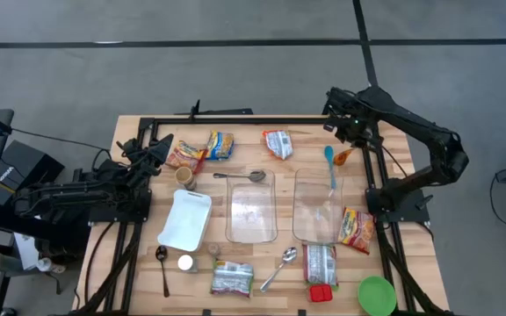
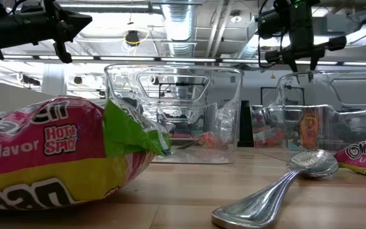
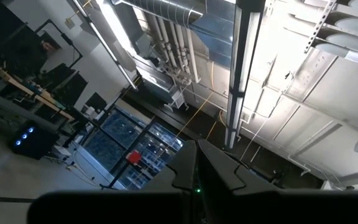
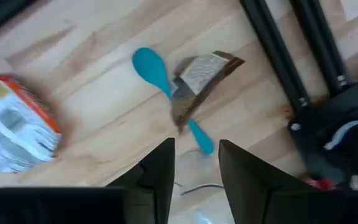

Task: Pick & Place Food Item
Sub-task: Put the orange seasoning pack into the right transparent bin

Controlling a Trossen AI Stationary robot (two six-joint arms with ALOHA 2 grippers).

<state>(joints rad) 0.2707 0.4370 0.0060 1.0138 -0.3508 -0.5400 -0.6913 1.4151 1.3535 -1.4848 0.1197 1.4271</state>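
Note:
A small brown food piece with a tan face lies on the wooden table across the handle of a teal spoon. In the high view it shows as an orange-brown bit beside the spoon at the far right. My right gripper hangs well above them, pointing down, open, with nothing between its fingers; it also shows in the high view and the low view. My left gripper waits at the table's left, raised and shut, empty.
Two clear containers stand mid-table. Noodle packets lie about. A white board, metal spoons and a green bowl lie nearer. A black frame rail runs beside the food piece.

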